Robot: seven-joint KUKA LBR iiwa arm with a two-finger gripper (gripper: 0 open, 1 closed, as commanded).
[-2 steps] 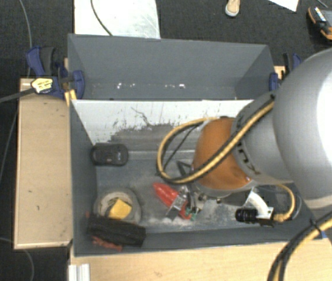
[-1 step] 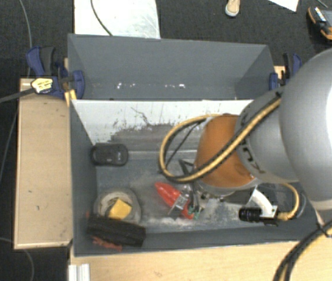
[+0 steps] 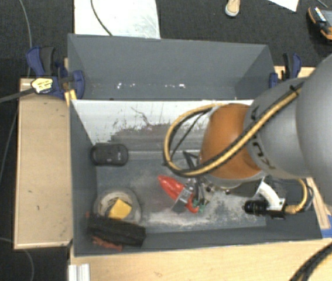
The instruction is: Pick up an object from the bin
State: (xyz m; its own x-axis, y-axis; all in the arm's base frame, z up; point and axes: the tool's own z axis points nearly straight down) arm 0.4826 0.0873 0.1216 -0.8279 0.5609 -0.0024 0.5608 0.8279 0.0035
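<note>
My gripper reaches down below the orange cover into the middle of the bin floor. A red, cone-shaped plastic thing lies right at its left side, touching or nearly touching it. A small red and green bit shows at the gripper's tip; whether it is held I cannot tell. To the right, the black cylinder with a white piece near the bin's right wall is part of my arm.
A dark oval, mouse-like thing lies at the left. A clear round roll with a yellow piece inside sits at the front left. A black brush-like bar lies along the front left corner. The arm and its cables cover the right half.
</note>
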